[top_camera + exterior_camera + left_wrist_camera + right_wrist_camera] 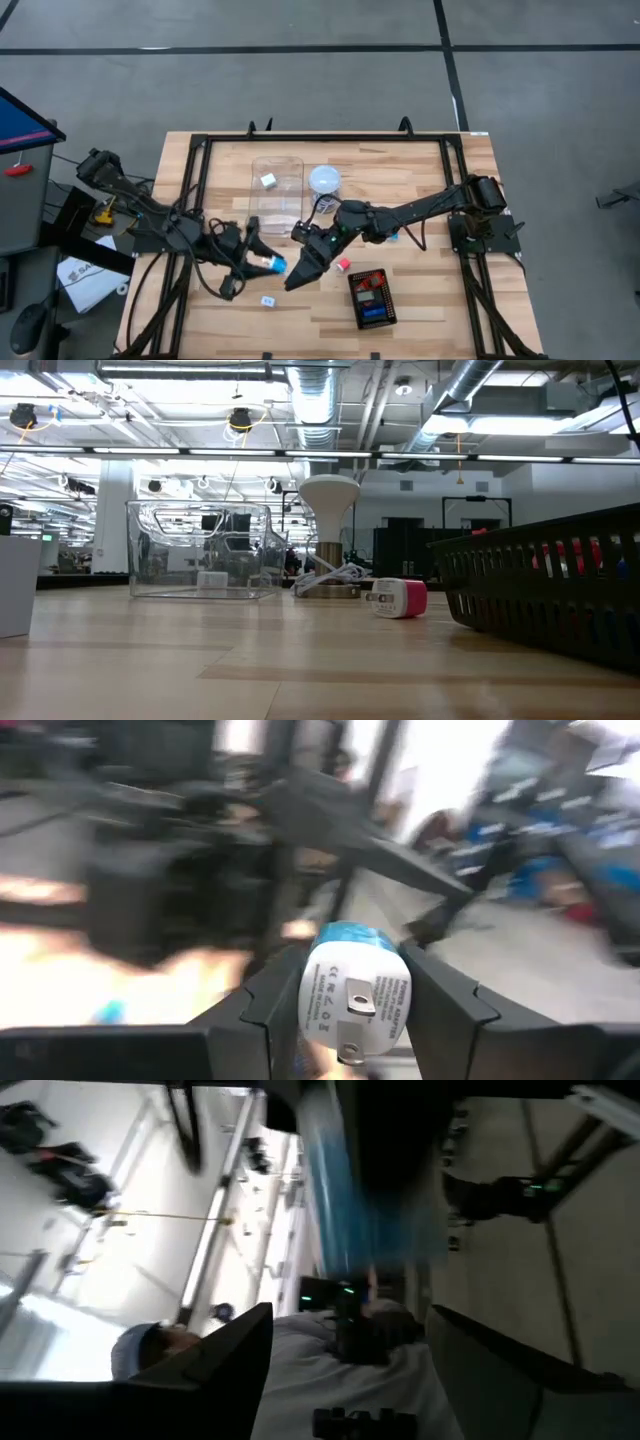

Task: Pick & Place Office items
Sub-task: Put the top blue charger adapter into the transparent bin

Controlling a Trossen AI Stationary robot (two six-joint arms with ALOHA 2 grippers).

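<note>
Holding a blue-and-white plug adapter [355,992] between its jaws, the left gripper [262,262] sits low centre-left of the high frame, above the bench [440,215]. In the left wrist view the adapter is pinched by its flat sides, prong face towards the camera, long axis running along the fingers [440,1005]. The right gripper [298,277] is just right of it in the high frame, tips pointing down-left at the adapter, nearly touching; its jaws stand wide with nothing between them. The right wrist view shows only a blue blur ahead of the fingers [505,1365], so I can't tell whether there is contact. Key relation: the adapter lies just left of the right jaws, already in the left's grip, so this looks like a hand-off zone or a near-collision. The clear box [277,192] is straight up-frame from the left gripper; the black tray [353,301] is lower right, closer to the right arm. A pink adapter [342,264] lies on the bench just right of the right gripper, between it and the tray, so it's the right arm's nearest free item. A small white piece [267,300] sits below the left gripper. My read: left goes up-frame to the box, right takes pink.
</note>
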